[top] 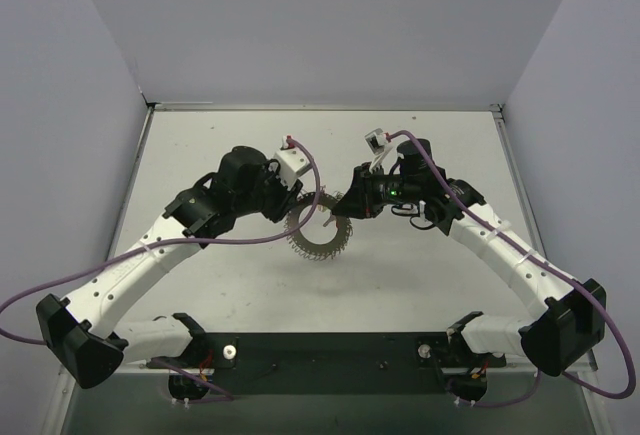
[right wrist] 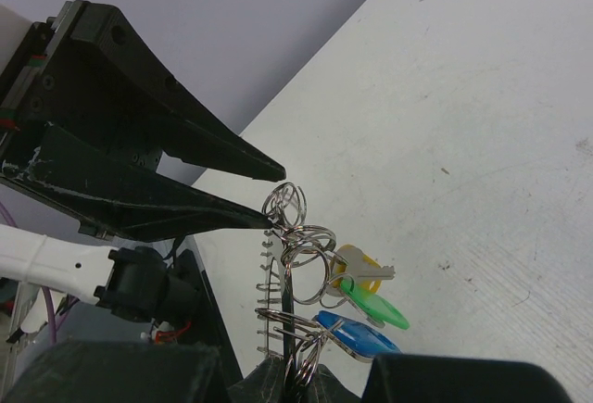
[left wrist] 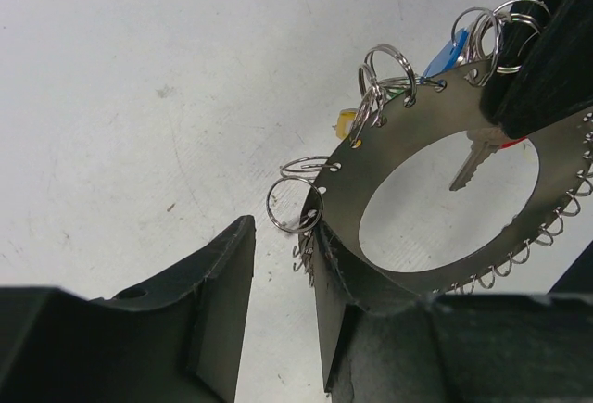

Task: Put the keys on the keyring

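Silvery keyring (left wrist: 389, 139) | right end effector (top: 342, 210) clamps its rim, arm bent inward | left end effector (left wrist: 281, 245) half-open beside it

No legible text, labels, brands, numbers or signs in any view

White arms (top: 130, 270), black joints (top: 228, 187), purple cables (top: 45, 285).

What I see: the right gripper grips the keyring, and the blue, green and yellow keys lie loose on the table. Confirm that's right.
Not quite. The right gripper grips the keyring, but the blue, green and yellow keys hang from it on split rings, not loose on the table. The right wrist view shows it.
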